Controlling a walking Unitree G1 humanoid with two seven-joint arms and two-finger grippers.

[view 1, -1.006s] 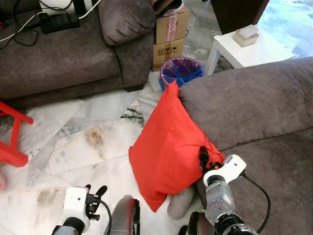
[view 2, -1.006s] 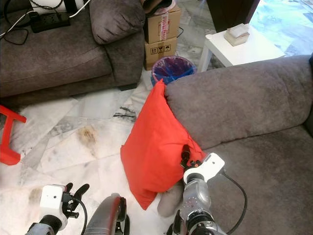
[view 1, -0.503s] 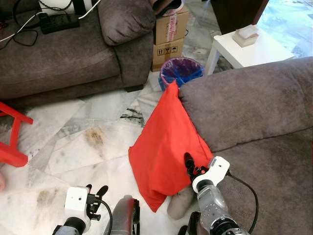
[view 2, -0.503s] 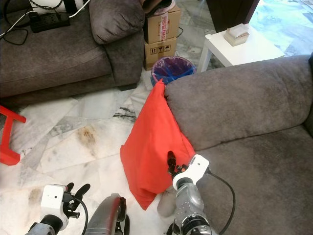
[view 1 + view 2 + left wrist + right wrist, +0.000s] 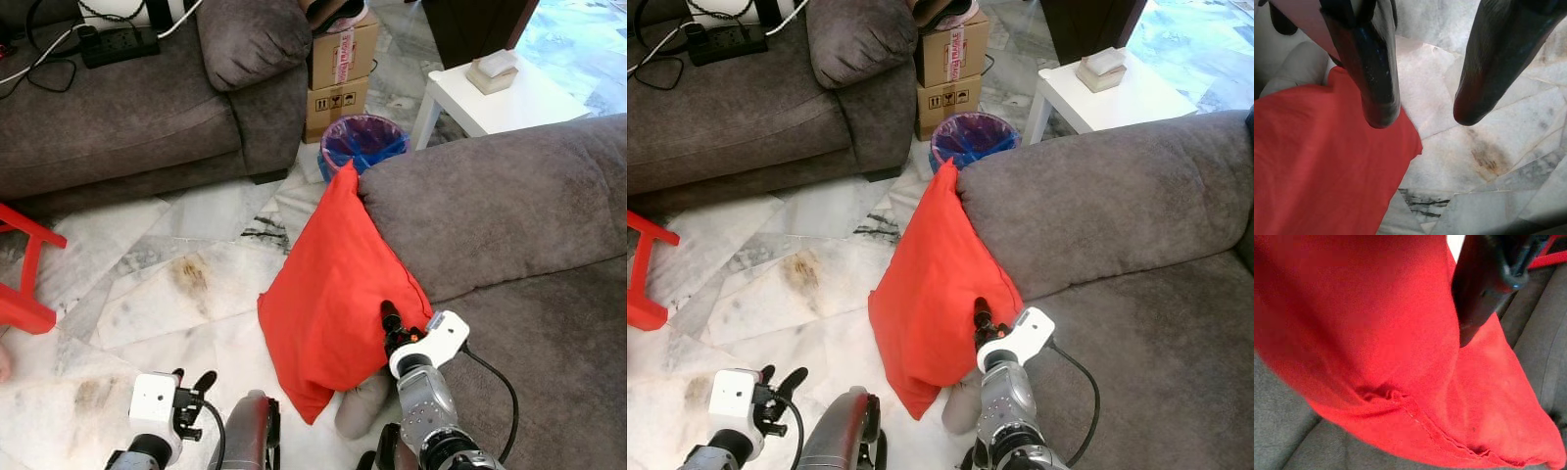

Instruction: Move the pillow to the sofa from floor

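a red pillow [image 5: 338, 294] stands on edge on the marble floor [image 5: 167, 284], leaning against the end of the grey sofa [image 5: 509, 215], its top corner reaching the sofa's armrest. the right gripper [image 5: 390, 318] presses against the pillow's lower edge where it meets the sofa seat; i cannot tell whether its fingers are open or closed. the left gripper [image 5: 1420, 110] hangs low over the floor on the pillow's far side from the sofa, fingers spread apart and holding nothing. a blue bin [image 5: 362, 140] sits just beyond the pillow's top corner.
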